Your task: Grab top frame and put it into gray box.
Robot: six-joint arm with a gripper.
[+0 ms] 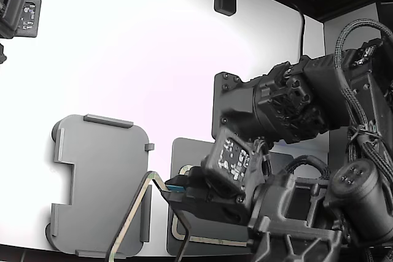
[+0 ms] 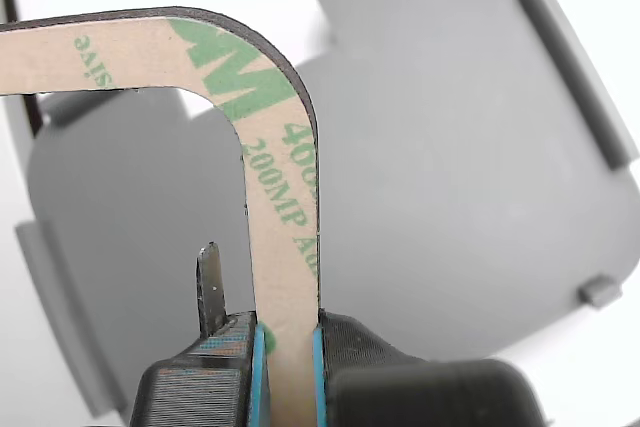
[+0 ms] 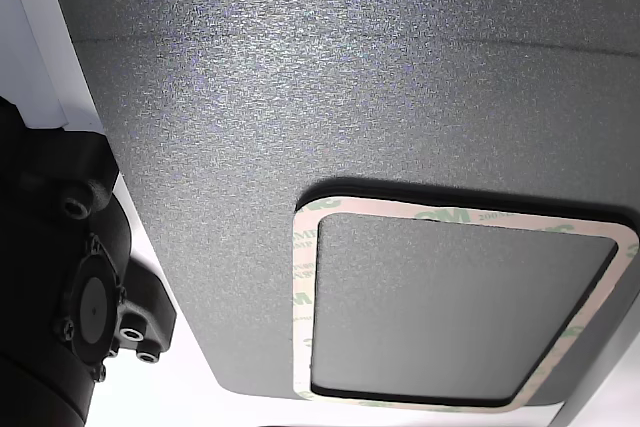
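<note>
now gripper (image 2: 288, 347) clamping top frame (image 2: 285, 197), over gray box (image 2: 450, 177)

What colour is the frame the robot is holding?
Tan with green lettering, on the frame; clearest in the wrist view.

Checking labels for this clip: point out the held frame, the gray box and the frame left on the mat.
held frame (image 2: 285, 217), wrist view, on its long side above the fingers
gray box (image 1: 101, 176), exterior view, bare floor
second frame (image 3: 303, 297), other view, its short side

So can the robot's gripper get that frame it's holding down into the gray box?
Probably yes. The gripper is shut on the top frame, and the gray box beneath looks empty, nothing blocking.
</note>
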